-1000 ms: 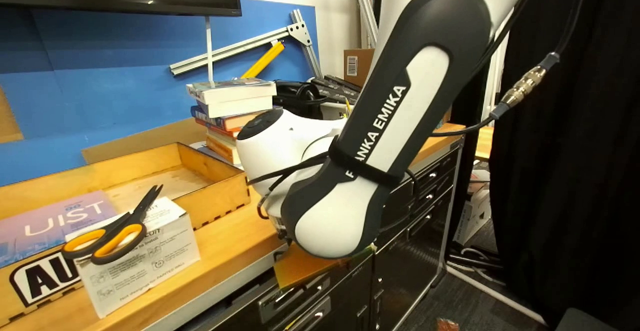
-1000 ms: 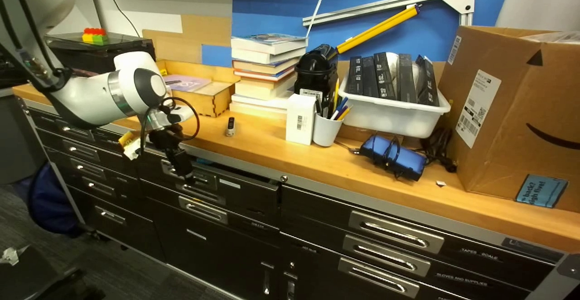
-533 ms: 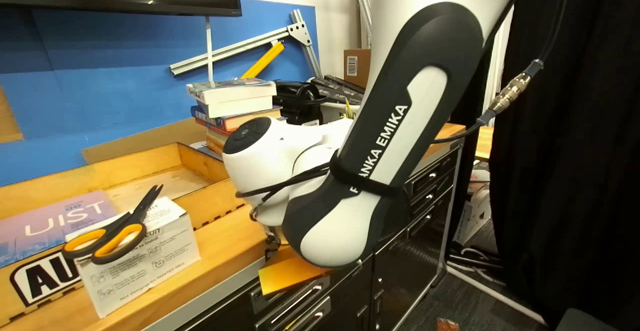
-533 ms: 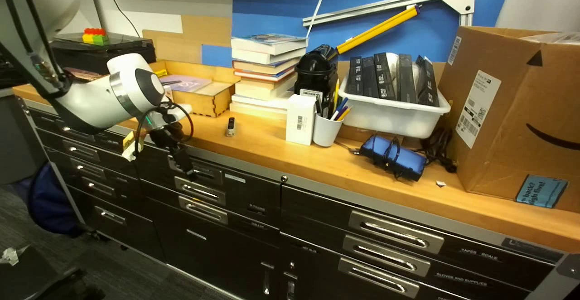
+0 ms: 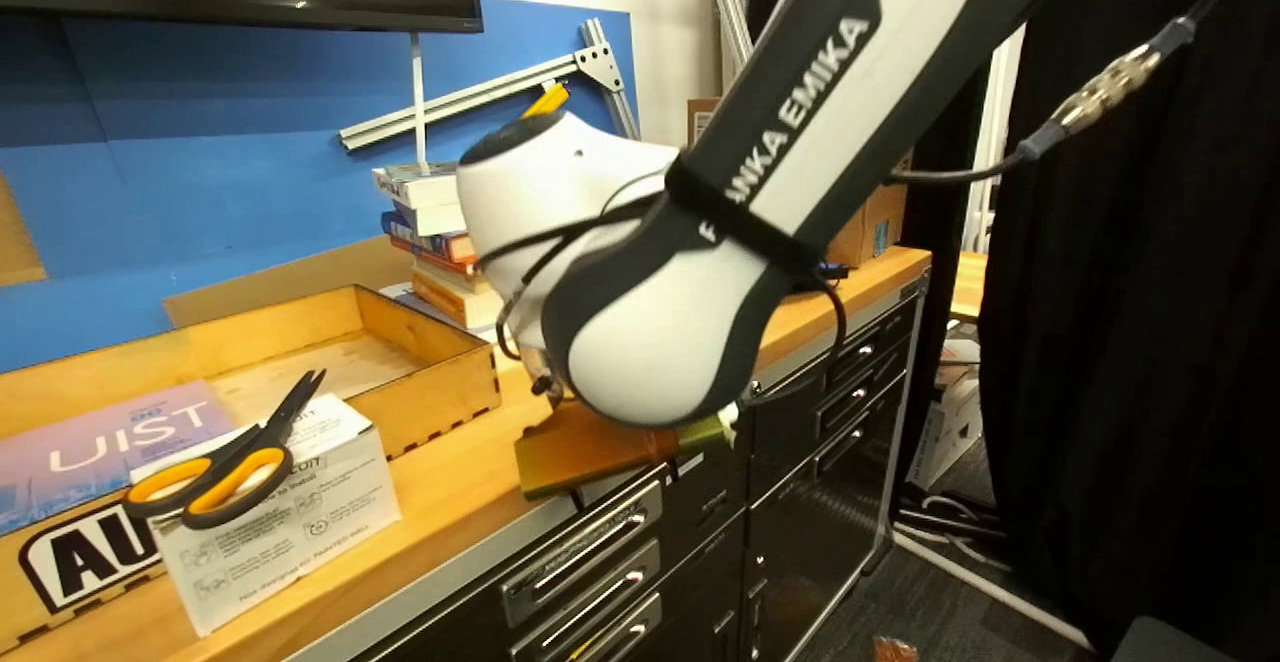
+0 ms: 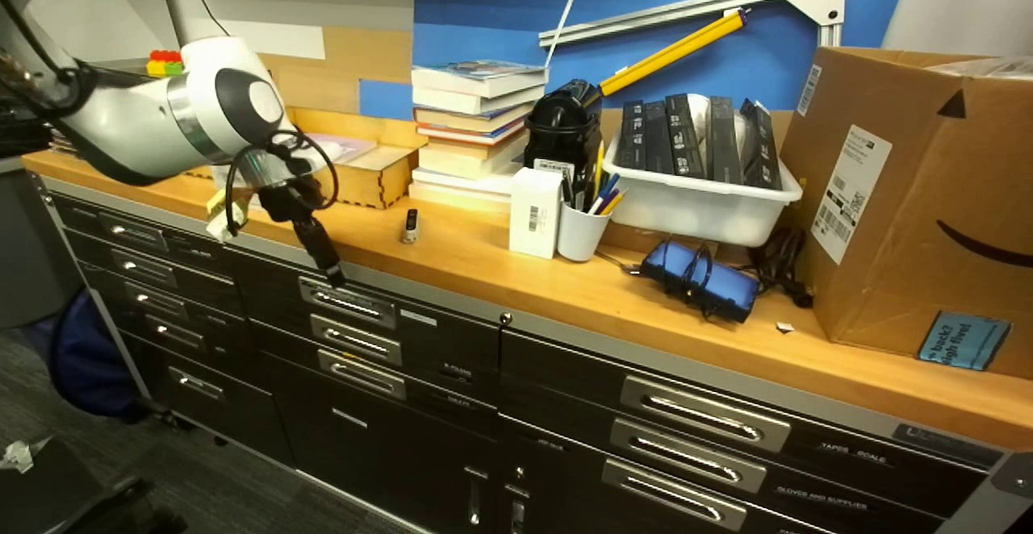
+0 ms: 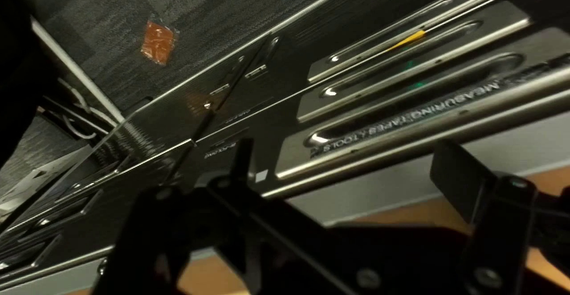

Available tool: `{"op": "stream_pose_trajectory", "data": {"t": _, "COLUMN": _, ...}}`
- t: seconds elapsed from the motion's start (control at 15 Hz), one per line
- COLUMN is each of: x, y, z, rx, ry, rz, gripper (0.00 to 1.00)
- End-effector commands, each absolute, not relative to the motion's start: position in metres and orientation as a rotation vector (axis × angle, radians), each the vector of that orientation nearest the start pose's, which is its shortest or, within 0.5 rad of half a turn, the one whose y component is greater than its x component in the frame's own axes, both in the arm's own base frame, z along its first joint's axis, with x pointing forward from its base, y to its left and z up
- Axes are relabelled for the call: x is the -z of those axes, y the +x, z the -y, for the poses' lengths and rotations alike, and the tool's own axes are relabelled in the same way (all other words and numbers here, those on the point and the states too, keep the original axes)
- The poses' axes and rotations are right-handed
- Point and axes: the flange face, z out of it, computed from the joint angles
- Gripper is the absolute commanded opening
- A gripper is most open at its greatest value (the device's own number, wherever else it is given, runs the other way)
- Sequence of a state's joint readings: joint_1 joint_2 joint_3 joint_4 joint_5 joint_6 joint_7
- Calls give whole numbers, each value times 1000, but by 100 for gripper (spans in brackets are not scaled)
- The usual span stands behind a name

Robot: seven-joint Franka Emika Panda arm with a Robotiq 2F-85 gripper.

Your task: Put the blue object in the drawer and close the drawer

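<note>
The drawer is shut, its front flush with the cabinet below the wooden bench edge. Its front also shows in an exterior view and in the wrist view, where a label on its handle reads measuring tapes and tools. My gripper is in front of the bench edge, just above the drawer's handle. In the wrist view its fingers stand wide apart, with nothing between them. The arm hides the gripper in an exterior view. The blue object inside the drawer is out of view.
The wooden bench top carries a small black flat item, a stack of books, a pen cup, a white tub and a cardboard box. Scissors lie on a white box beside a wooden tray.
The drawer stood open with something blue inside one second ago; half a second ago it was shut. My gripper has since risen slightly from the drawer front.
</note>
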State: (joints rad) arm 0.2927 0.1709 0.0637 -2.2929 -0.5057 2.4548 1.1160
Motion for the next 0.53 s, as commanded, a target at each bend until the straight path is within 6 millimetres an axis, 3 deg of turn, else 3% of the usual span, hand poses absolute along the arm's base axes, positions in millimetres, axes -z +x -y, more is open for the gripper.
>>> {"op": "stream_pose_trajectory", "data": {"t": 0.0, "x": -346, "y": 478, "z": -192, "rx": 285, "ry": -3211, "rz": -418, "gripper": 100}}
{"op": "stream_pose_trajectory", "data": {"t": 0.2, "x": -406, "y": 472, "z": -193, "rx": 206, "ry": -3124, "rz": -282, "gripper": 100}}
{"op": "stream_pose_trajectory", "data": {"t": 0.33, "x": -435, "y": 469, "z": -181, "rx": 141, "ry": -3090, "rz": -232, "gripper": 100}}
{"op": "stream_pose_trajectory", "data": {"t": 0.4, "x": -407, "y": 474, "z": -192, "rx": 168, "ry": -3121, "rz": -293, "gripper": 100}}
{"op": "stream_pose_trajectory", "data": {"t": 0.47, "x": -421, "y": 472, "z": -188, "rx": 154, "ry": -3110, "rz": -272, "gripper": 100}}
